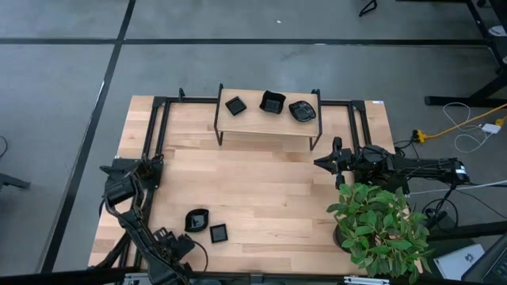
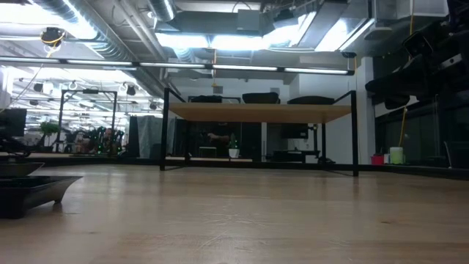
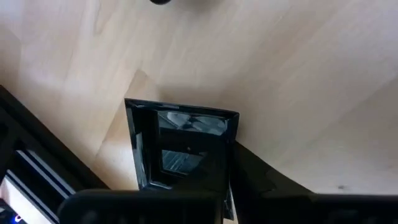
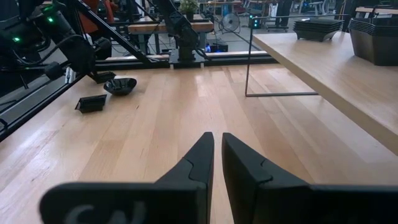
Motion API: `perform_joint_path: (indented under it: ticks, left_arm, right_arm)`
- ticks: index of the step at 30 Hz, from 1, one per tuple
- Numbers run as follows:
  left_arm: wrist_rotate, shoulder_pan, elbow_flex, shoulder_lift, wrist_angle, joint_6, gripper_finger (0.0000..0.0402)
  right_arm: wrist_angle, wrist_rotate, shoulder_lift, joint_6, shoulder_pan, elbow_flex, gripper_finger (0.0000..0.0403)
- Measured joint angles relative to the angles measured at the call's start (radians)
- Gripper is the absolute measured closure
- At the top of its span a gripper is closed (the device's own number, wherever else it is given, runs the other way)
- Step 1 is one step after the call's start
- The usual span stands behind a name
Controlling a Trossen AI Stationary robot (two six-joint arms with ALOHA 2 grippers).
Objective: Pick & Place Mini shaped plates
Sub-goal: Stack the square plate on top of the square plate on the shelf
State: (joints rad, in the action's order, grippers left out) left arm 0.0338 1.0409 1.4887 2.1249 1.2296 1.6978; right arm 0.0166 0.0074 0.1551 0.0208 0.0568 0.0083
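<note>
Three black mini shaped plates lie at the table's near left: a square plate [image 1: 218, 233] [image 3: 180, 146] [image 4: 92, 102], a rounded plate [image 1: 196, 220] [image 4: 120, 85] and one at my left gripper. Three stacks of plates [image 1: 272, 103] sit on the raised wooden shelf [image 1: 269, 125] at the far side. My left gripper [image 1: 190, 244] [image 3: 231, 149] points steeply down at the third near plate and is shut on its side. My right gripper [image 1: 326, 162] [image 4: 217, 140] hangs level at the right, shut and holding nothing. My left gripper has the third near plate by one side wall [image 3: 234, 134]. One finger [image 3: 252, 180] stands outside that wall; the other is lost against the black inside of the plate. The fingers come from above, slanting down. The plate lies flat on the table.
A potted green plant [image 1: 380, 226] stands at the near right corner. Black frame rails [image 1: 150, 131] run along the left and far sides of the table. Bare wood [image 1: 269, 198] stretches between the three near plates and the shelf.
</note>
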Motion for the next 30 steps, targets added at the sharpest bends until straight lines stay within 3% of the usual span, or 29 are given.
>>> perform_joint_path:
  ticks: [9, 18, 30]
  left_arm:
    - [-0.067, -0.010, -0.001, -0.141, -0.004, 0.029, 0.0398]
    - [-0.331, -0.010, 0.000, -0.300, 0.111, 0.112, 0.0399]
    - [-0.689, -0.010, 0.001, -0.375, 0.231, 0.025, 0.0399]
  right_arm:
    - [0.000, 0.000, 0.000, 0.000, 0.000, 0.000, 0.0369]
    - [0.000, 0.000, 0.000, 0.000, 0.000, 0.000, 0.0369]
    - [0.000, 0.000, 0.000, 0.000, 0.000, 0.000, 0.0369]
